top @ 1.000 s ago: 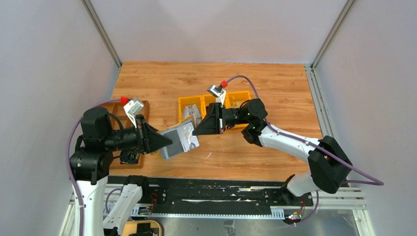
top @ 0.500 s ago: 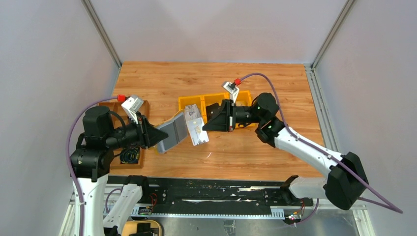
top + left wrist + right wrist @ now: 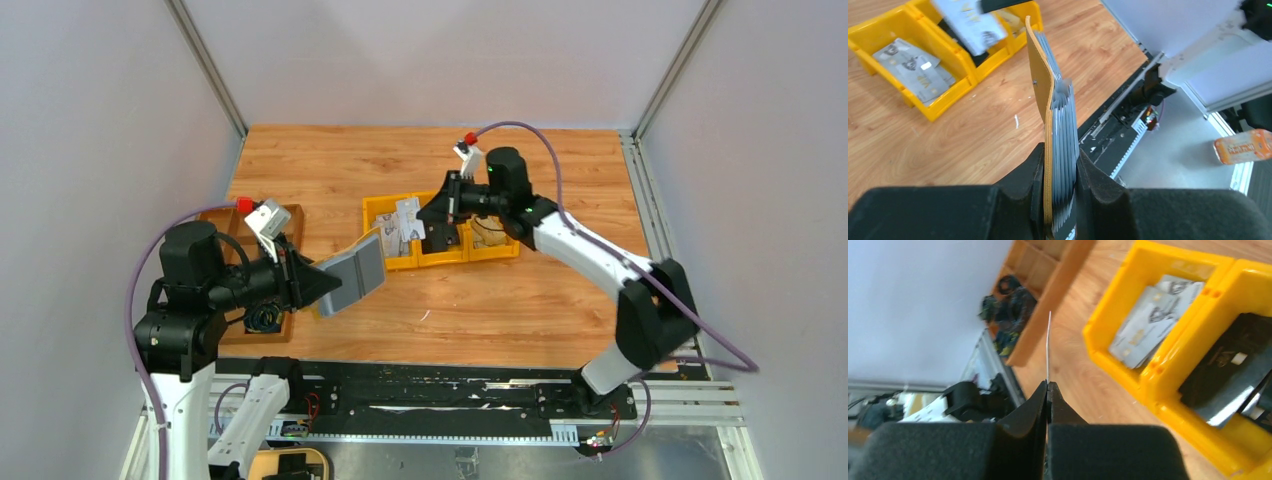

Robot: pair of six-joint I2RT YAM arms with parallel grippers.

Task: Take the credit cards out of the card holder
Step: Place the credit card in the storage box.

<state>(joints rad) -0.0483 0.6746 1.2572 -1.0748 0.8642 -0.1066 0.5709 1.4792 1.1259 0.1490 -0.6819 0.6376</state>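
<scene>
So the right gripper [image 3: 428,218], pinching a card [image 3: 407,215], has swung to the yellow bins [image 3: 372,206] at 12 o'clock; the left gripper [image 3: 325,287] clamps the card holder [image 3: 357,272] aloft at 8 o'clock. One card out.

Closed in on three sides by plain pale grey walls [image 3: 90,130]; cornered at the back by slanting aluminium posts [image 3: 205,65]; surfaced with a warm orange-brown wood-grain tabletop [image 3: 320,165]; edged at the near side by a black slotted rail [image 3: 430,398]; bordered below that by a smooth grey surface [image 3: 1180,160]; lit evenly, softly, without hard shadows.
</scene>
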